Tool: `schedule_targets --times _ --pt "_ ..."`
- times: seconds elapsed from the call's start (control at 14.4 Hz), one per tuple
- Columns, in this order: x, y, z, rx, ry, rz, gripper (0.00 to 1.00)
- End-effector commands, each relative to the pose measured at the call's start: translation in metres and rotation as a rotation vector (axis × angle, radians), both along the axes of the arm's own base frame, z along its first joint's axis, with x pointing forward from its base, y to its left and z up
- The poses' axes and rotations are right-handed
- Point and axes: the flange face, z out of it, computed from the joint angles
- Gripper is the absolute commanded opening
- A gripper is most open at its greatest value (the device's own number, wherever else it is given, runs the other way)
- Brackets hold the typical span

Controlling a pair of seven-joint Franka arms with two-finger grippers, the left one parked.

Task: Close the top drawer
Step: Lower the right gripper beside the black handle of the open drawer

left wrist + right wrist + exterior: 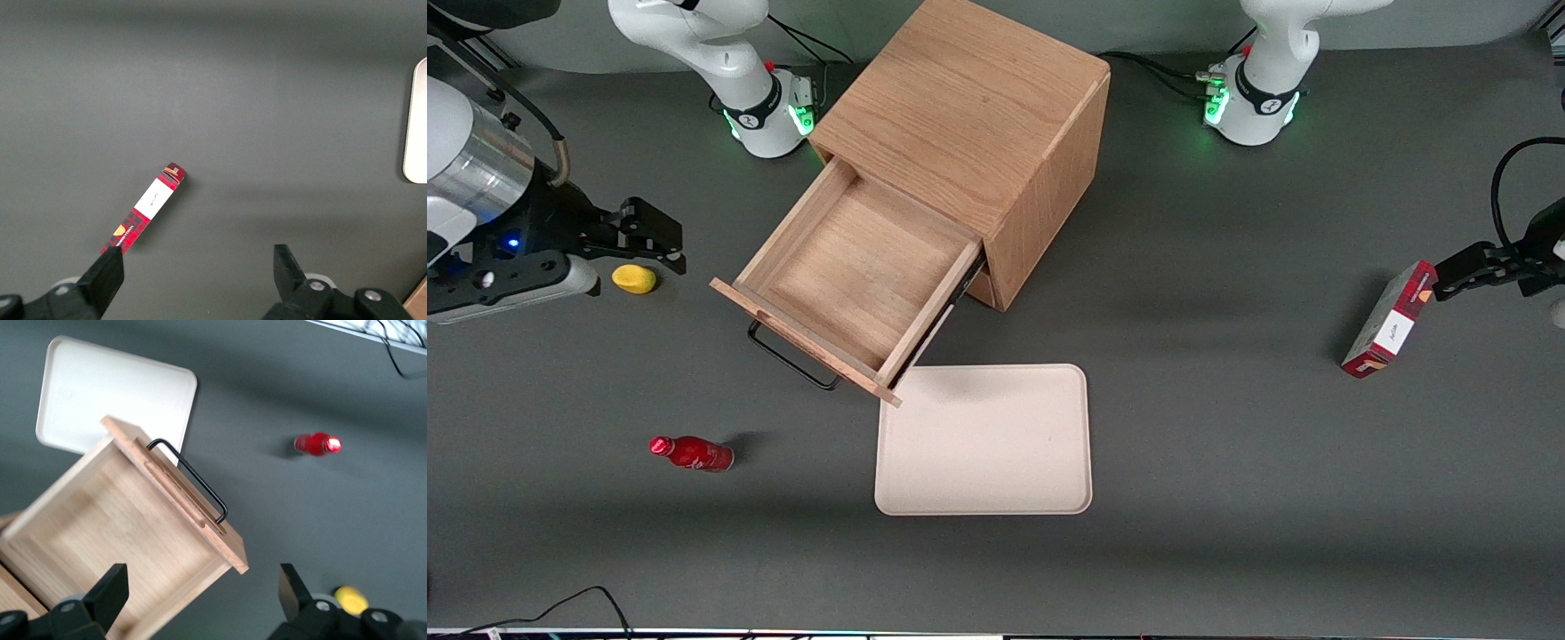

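Note:
The wooden cabinet (960,116) stands at the middle of the table. Its top drawer (854,267) is pulled far out and is empty inside. The flat front carries a thin black wire handle (787,356) that faces the front camera at an angle. My gripper (676,247) hangs above the table beside the drawer, toward the working arm's end, apart from it and open with nothing in it. In the right wrist view the drawer (120,533) and its handle (193,477) show, and the drawer's front corner lies between my gripper's (202,587) spread fingers. The lower drawer is hidden.
A yellow fruit (634,278) lies on the table under my gripper. A red bottle (692,453) lies nearer the front camera. A cream tray (987,440) sits in front of the drawer. A red box (1387,320) stands toward the parked arm's end.

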Motion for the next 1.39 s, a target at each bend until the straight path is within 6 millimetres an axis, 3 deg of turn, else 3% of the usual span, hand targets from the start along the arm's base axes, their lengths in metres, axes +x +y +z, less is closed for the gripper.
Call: schedule_targets --times 0.0,0.35,0.7,1.04,1.32 --pt "0.006 -0.007 -0.005 0.017 0.001 0.291 1.0" --pt "0.011 -0.011 -0.016 0.023 0.017 0.646 1.0" --pt "0.014 -0.011 -0.026 0.072 0.043 0.659 1.0" --pt "0.049 -0.009 -0.111 0.107 0.177 0.64 1.0" --pt "0.065 -0.004 -0.159 0.136 0.241 0.627 1.0"
